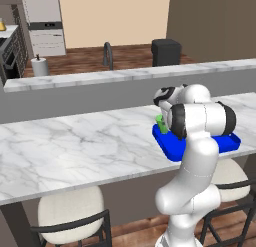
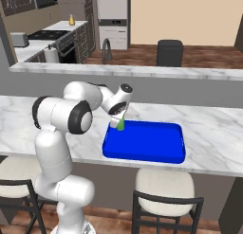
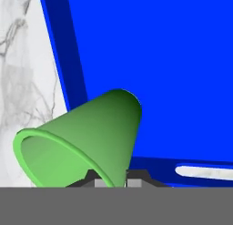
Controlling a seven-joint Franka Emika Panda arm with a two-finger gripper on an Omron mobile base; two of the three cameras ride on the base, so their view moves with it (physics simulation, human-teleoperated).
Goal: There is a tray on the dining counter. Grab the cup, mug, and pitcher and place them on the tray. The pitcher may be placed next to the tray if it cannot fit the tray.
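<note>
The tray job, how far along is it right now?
Nothing sits on the blue tray yet. In hand: the hand is shut on the rim of the green cup, holding it over the tray's corner on the side toward the grey wall. Left: set the cup down, then bring the mug and pitcher.

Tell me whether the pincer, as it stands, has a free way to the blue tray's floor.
Likely yes: the pincer, shut on the green cup, is over the tray, whose floor beneath looks bare.

Two white stools [image 1: 70, 211] below, a faucet [image 1: 107, 55], paper towel roll [image 1: 40, 66] and black bin [image 1: 165, 52] beyond.
</note>
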